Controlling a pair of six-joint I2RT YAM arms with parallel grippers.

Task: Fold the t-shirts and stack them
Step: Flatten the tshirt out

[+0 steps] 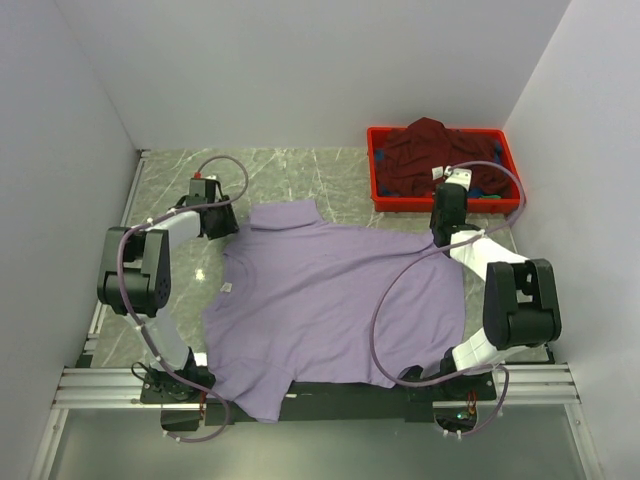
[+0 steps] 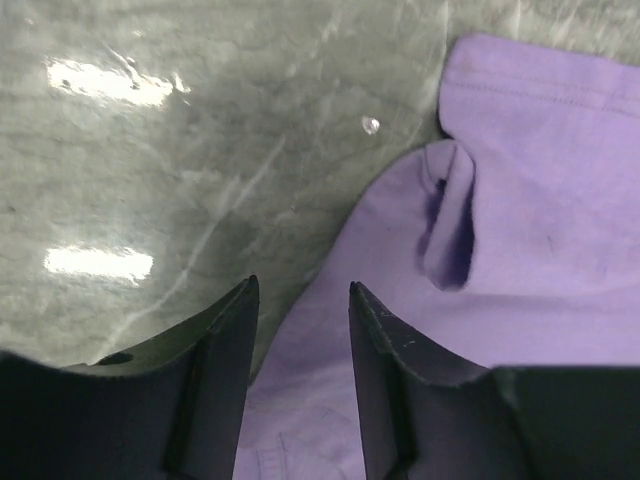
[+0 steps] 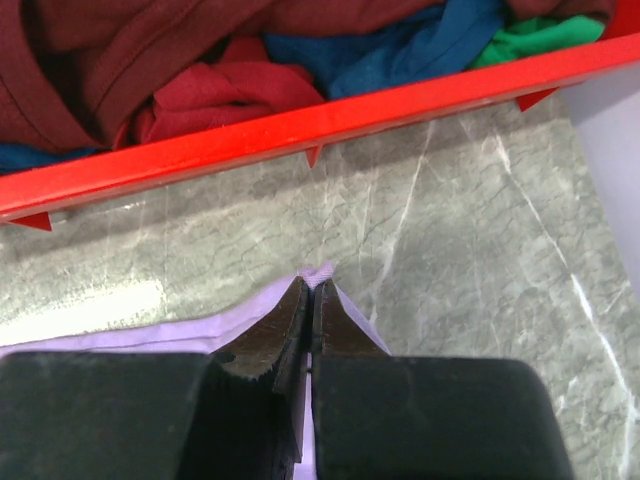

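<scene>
Snugly, lavender t-shirt [image 1: 330, 290] within right hand [image 3: 310, 292]

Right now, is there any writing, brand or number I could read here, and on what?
None can be read.
The white tag on the purple shirt: too small to read.
The white label on the maroon shirt in the red crate: too small to read.

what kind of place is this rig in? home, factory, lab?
Probably a lab test cell: plain white panels box in a marble-patterned table, two arms are bolted to an aluminium rail, and a red crate of shirts sits near a spread lavender t-shirt.
</scene>
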